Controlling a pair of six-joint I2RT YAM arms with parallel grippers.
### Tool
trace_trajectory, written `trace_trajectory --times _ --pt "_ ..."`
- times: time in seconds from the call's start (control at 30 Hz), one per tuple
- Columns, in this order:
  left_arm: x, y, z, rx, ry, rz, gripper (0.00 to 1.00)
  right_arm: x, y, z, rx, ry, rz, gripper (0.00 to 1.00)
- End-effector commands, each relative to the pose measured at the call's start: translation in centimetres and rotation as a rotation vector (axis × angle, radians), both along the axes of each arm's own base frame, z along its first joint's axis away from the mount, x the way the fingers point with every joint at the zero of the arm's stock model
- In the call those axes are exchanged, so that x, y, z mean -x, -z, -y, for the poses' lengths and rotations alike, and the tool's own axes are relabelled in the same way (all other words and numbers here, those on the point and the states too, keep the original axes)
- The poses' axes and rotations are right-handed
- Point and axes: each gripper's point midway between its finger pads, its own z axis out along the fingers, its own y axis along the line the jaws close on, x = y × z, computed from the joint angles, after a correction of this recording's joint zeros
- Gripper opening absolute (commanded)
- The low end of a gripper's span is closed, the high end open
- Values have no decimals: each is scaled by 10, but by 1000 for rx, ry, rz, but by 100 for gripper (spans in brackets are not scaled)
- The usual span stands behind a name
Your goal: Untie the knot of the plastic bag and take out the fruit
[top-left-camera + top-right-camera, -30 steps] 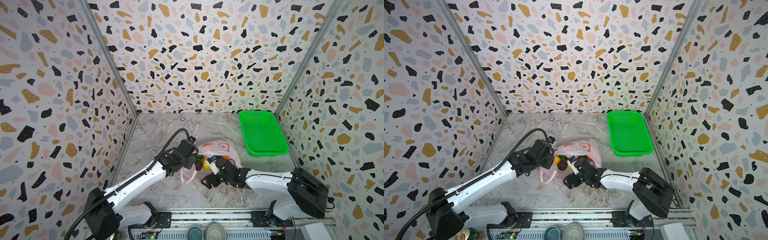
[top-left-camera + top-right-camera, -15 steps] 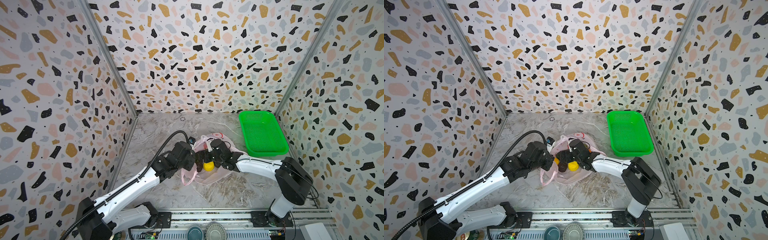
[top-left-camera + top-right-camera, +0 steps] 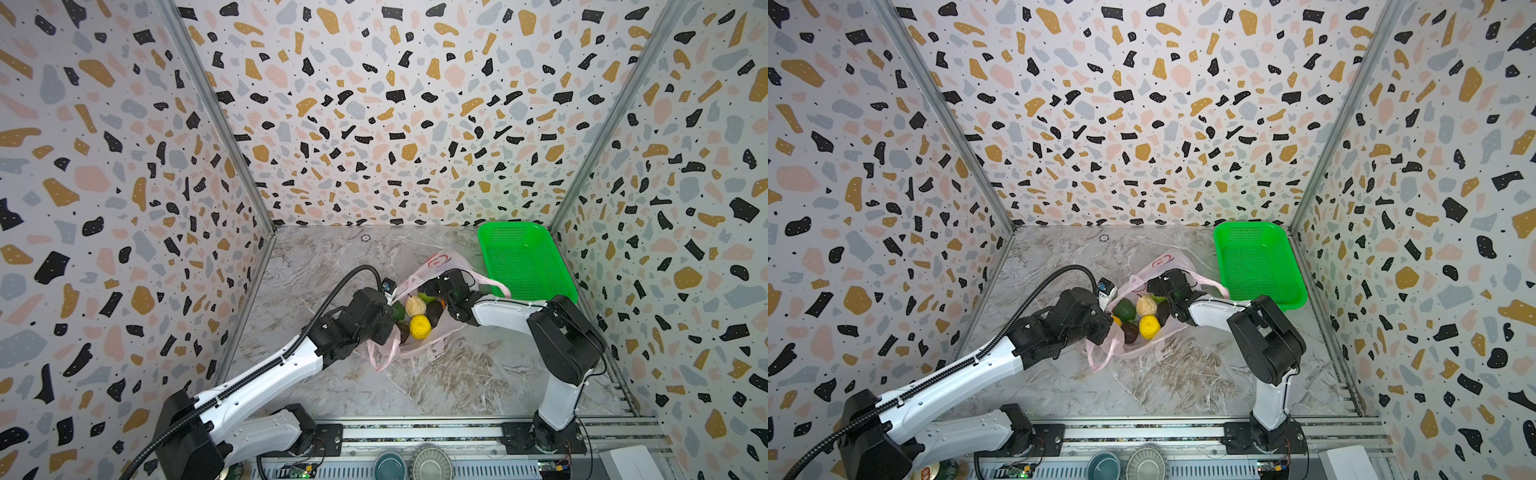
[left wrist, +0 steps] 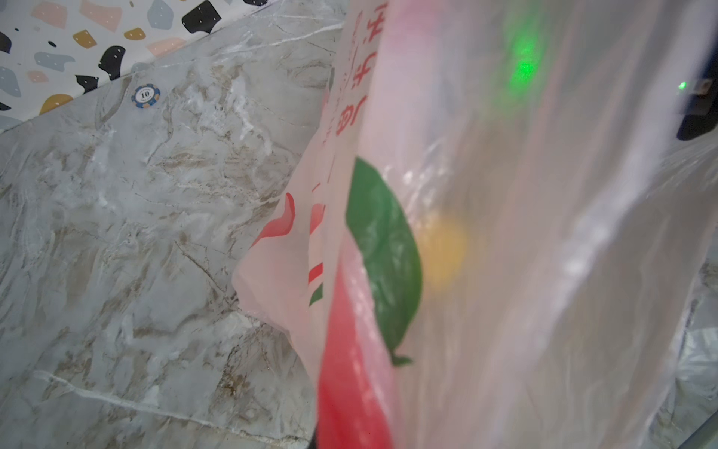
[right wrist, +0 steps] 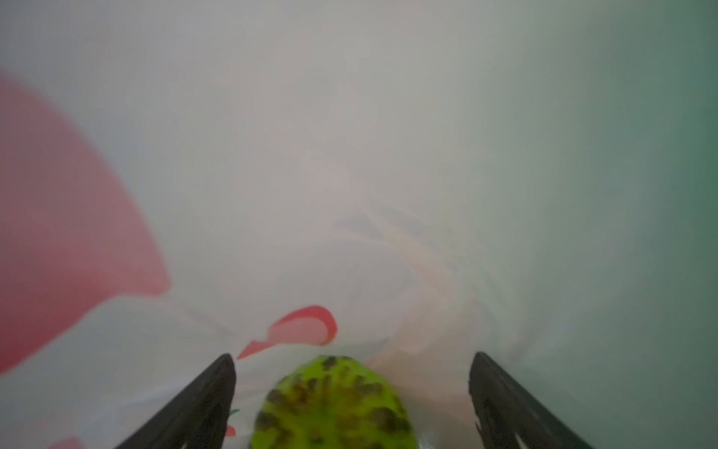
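Observation:
The pale pink plastic bag [image 3: 436, 266] [image 3: 1167, 266] lies open at mid-table. Inside it lie a yellow fruit [image 3: 419, 326], a cream-white one [image 3: 415, 306], a dark green one [image 3: 1124, 309] and a blackish-brown oval [image 3: 434, 311]. My left gripper [image 3: 388, 322] is shut on the bag's left rim, and the plastic [image 4: 544, 233] covers the right part of the left wrist view. My right gripper [image 3: 436, 291] [image 5: 352, 357] is inside the bag's mouth, open. A bumpy light green fruit [image 5: 334, 408] sits between its fingers without touching them. The knot is out of view; one handle loop [image 3: 380, 357] hangs loose.
A bright green mesh basket [image 3: 523, 262] stands at the back right, against the wall. A small poker chip [image 3: 365, 237] lies near the back wall. Two bowls [image 3: 390, 465] sit on the front rail. Patterned walls close in three sides.
My right gripper has swung from the bag's front side round into its mouth. The bag has spread open, showing more fruit. My left gripper has closed on the rim.

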Motion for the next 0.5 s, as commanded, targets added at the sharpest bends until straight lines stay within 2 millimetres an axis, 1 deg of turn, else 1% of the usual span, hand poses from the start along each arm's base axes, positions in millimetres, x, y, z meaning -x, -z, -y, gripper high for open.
trace_trajectory --times 0.0,0.07,0.17,0.27,0.37,0.47 --pt "-6 -7 10 40 3 33 0 22 -7 -32 29 -208 -84 96" --pt "-9 -15 15 68 3 53 0 46 0 -38 29 -277 -153 96" --pt "-11 -24 24 116 9 73 0 78 6 -40 35 -334 -219 96" --pt "-6 -26 35 160 38 72 0 103 10 -40 56 -366 -268 96" --pt "4 -16 43 154 66 53 0 123 11 -37 78 -371 -314 96" --pt "13 -1 41 131 73 23 0 135 14 -34 83 -365 -359 95"
